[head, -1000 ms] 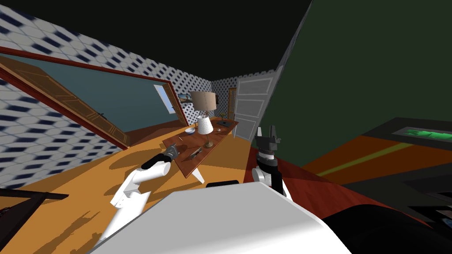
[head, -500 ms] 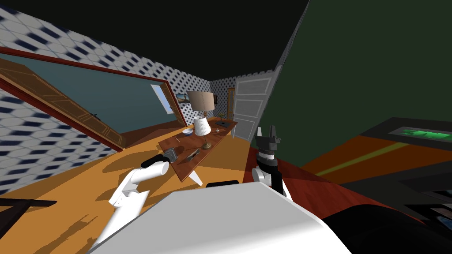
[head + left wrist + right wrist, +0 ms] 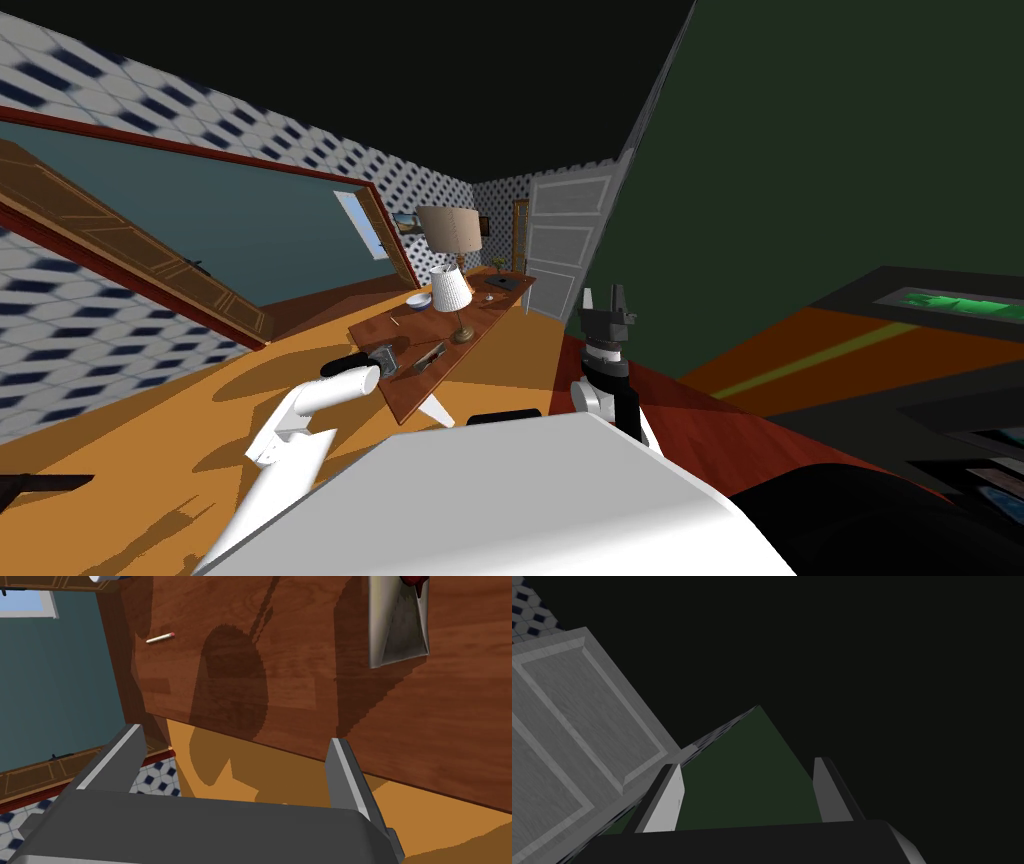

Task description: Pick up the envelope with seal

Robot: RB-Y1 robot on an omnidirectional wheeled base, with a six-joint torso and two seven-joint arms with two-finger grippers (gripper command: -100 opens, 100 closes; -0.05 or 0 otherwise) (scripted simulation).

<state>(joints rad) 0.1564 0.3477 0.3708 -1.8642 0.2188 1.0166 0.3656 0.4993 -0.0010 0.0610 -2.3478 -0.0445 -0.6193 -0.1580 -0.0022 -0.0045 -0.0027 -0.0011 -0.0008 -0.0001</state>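
The envelope point(image 3: 398, 626) is a pale grey oblong with a dark red seal point(image 3: 415, 580) at one end. It lies flat on the brown wooden table point(image 3: 300, 676). In the head view the envelope point(image 3: 431, 355) rests near the table's near end, just right of my left gripper point(image 3: 388, 358). The left gripper point(image 3: 235, 738) is open with nothing between its fingers. It hovers at the table's near edge, short of the envelope. My right gripper point(image 3: 607, 300) is raised to the right of the table, and the right gripper point(image 3: 747, 783) is open and holds nothing.
On the table point(image 3: 400, 390) stand a small white-shaded lamp point(image 3: 450, 290) and a taller beige-shaded lamp point(image 3: 450, 230). A white bowl point(image 3: 418, 301) and a dark flat object point(image 3: 500, 284) lie farther back, and a matchstick point(image 3: 160, 638) lies closer. A grey panelled door point(image 3: 560, 240) stands open behind.
The whole head view has shifted, with the table sliding left and nearer, so I have moved. My left gripper now reaches over the table's near end, closer to the envelope. The right arm is still.
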